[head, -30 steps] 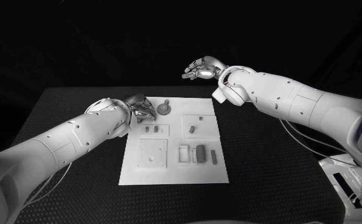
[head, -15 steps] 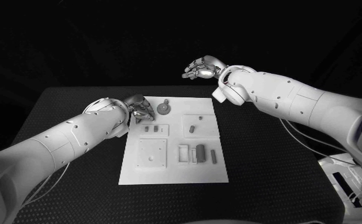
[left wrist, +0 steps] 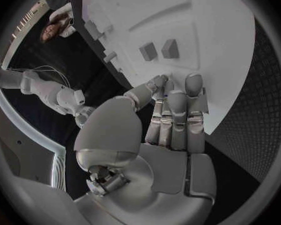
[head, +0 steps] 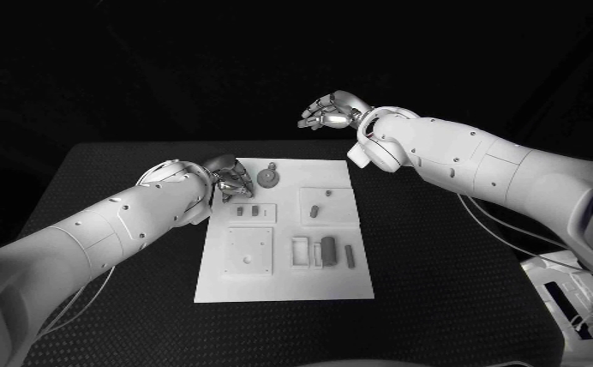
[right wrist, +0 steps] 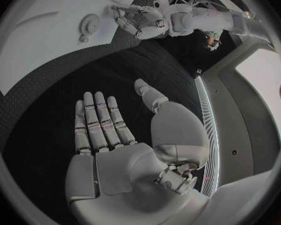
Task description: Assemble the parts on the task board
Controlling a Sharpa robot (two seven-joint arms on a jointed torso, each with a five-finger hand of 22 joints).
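Lying on task board [head: 284, 285], several parts, one round [head: 270, 180]

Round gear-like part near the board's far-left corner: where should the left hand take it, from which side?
Judging by its pose, take the round part by its rim, from above. It seems to lie flat on the task board, so only the edges offer purchase. The left hand sits right beside it, most likely holding a small part; the right hand hangs open, far off.

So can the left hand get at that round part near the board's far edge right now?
Probably yes: the left hand sits at the task board's far left edge, right beside the round part, with nothing between them.
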